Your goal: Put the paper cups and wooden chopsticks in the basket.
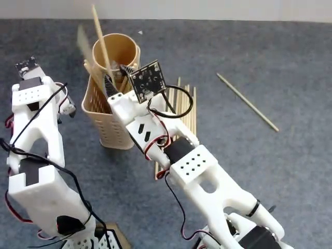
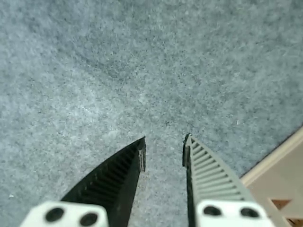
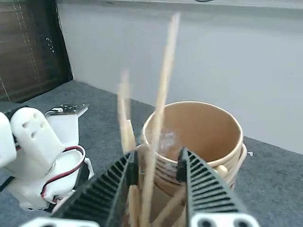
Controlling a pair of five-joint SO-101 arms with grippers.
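Carpet, grey and flat, lies under the left gripper, whose two fingers stand well parted with nothing between them, and a pale strip cuts across one corner of that wrist view where the carpet ends. From the high view the left arm sits along the left side of the table, apart from the basket, with a lane of carpet between them. Next comes the basket, beige and slotted, upright, with a paper cup standing in its far end, mouth up, its rim above the basket's edge. One wooden chopstick rises steeply out of the basket beside the cup, and a second stick shows as a blur just left of it. Right over the basket's near rim hangs the right gripper: its fingers are parted, and the tall chopstick passes up through the gap, nearer one finger, not visibly pinched. The cup's open mouth is just beyond the fingertips. The right arm slants in from the lower right, its forearm passing above a bundle of chopsticks lying side by side on the carpet just right of the basket, partly hidden by the arm. Farther right, well apart from the bundle, one lone chopstick lies slantwise on the carpet, with wide grey ground around it up to the far edge where the pale wall begins.
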